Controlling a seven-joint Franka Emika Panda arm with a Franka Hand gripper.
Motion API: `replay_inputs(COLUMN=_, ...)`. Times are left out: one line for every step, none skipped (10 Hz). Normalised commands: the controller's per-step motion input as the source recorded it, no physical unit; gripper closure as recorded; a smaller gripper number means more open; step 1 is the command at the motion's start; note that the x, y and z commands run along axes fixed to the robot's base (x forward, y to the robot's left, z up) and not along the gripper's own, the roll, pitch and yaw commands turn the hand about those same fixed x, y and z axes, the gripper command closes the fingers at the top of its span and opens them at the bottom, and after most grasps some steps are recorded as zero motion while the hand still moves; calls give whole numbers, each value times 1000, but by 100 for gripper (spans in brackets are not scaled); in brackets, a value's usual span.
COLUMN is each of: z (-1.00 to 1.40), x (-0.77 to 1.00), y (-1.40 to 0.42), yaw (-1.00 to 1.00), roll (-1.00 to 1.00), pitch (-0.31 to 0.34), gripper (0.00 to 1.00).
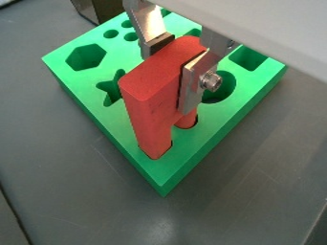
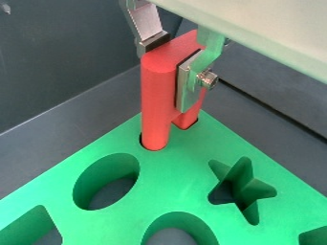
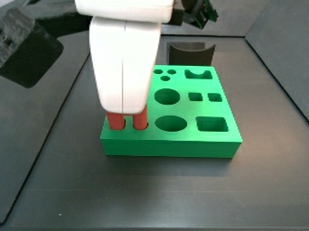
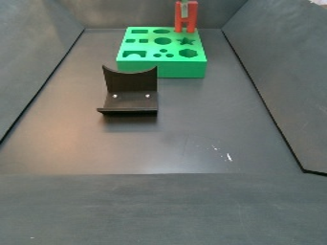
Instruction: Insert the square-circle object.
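Over the far end of the dark surface (image 4: 166, 134), my claw (image 1: 177, 59) stands above the green block (image 1: 166, 167), its two flat silver fingers (image 1: 196, 81) clamped on the upper part of the square-circle object (image 1: 156, 96). I see this bright red piece held upright in both wrist views, with its lower end reaching the block's top face near one corner. In a wrist view (image 2: 166, 91) the rounded leg appears to enter a round hole at the block's edge, though I cannot tell how deep it sits. In a side view the two red legs (image 3: 126, 120) show beneath the white body of the arm, standing at the block's near left corner. The block's top carries other shaped holes, including a star (image 2: 243, 187), a hexagon (image 1: 84, 57) and several circles. In a side view the green block (image 4: 160, 55) lies close to the far edge of the surface, and the fixture (image 4: 128, 93), a dark L-shaped bracket, stands apart from it, nearer the middle.
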Motion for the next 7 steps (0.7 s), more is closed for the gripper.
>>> replay_inputs(z=-371, x=0, y=-51, yaw=-129, roll=-83, pitch=-27, gripper=100)
replay_inputs(z=-391, x=-20, y=-97, yaw=-123, roll=-44, pitch=-34, gripper=100)
replay_inputs(z=-357, x=0, y=-109, yaw=-177, roll=-14, pitch=0, gripper=100)
replay_inputs(z=-314, x=0, y=-114, yaw=-189, roll=0, pitch=0, gripper=100)
replay_inputs(z=-283, x=0, y=-106, yaw=-171, roll=0, pitch=0, gripper=100)
replay_inputs(z=-286, x=0, y=-80, yaw=-149, roll=0, pitch=0, gripper=100)
replay_inputs(z=-260, x=0, y=-34, yaw=-120, roll=0, pitch=0, gripper=100)
